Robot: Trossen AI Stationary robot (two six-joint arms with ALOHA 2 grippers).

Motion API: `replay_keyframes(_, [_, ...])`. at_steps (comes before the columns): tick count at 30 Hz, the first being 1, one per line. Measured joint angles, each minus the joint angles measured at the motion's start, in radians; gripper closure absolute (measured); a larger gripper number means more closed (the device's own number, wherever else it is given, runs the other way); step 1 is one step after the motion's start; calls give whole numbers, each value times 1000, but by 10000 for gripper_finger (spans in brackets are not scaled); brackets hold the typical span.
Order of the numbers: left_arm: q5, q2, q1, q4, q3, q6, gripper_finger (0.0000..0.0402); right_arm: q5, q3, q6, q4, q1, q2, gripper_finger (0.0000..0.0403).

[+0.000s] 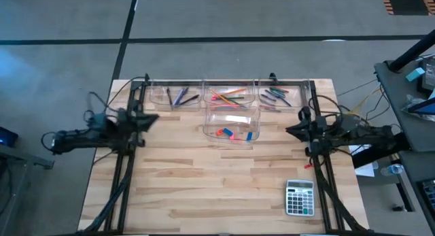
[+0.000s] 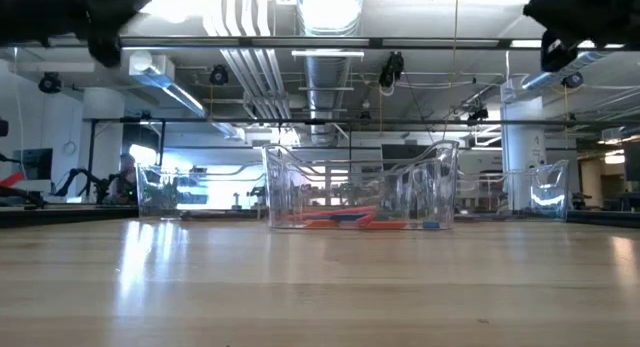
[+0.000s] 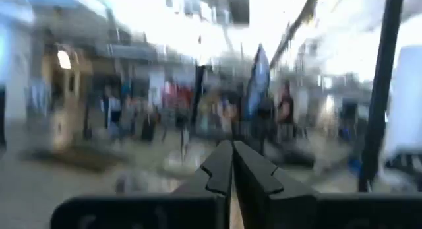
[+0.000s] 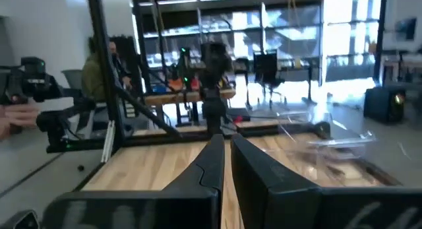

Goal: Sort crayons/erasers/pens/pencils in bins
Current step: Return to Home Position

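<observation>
Four clear plastic bins (image 1: 232,124) hold the sorted sticks and erasers; I see both grippers' jaws closed, empty, raised off the wooden surface (image 1: 204,188).

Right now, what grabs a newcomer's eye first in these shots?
Probably the four clear bins at the table's far side: three in a row along the far edge, one in front with pink and blue erasers. The middle far bin's orange pencils stand out most. Both arms wait at the table's side edges, left tool and right tool shut and empty, and a grey calculator sits near the right front corner.
</observation>
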Motion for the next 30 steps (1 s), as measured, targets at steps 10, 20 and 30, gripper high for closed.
replay_keyframes(10, [48,64,0,173,-176,-14,401,-29,-207,-8,243,4,-10,383])
replay_keyframes(20, [63,64,-1,106,-177,-13,402,-25,-216,38,233,4,16,385])
replay_keyframes(30, [107,100,-1,105,-177,78,402,210,-216,-4,146,4,26,385])
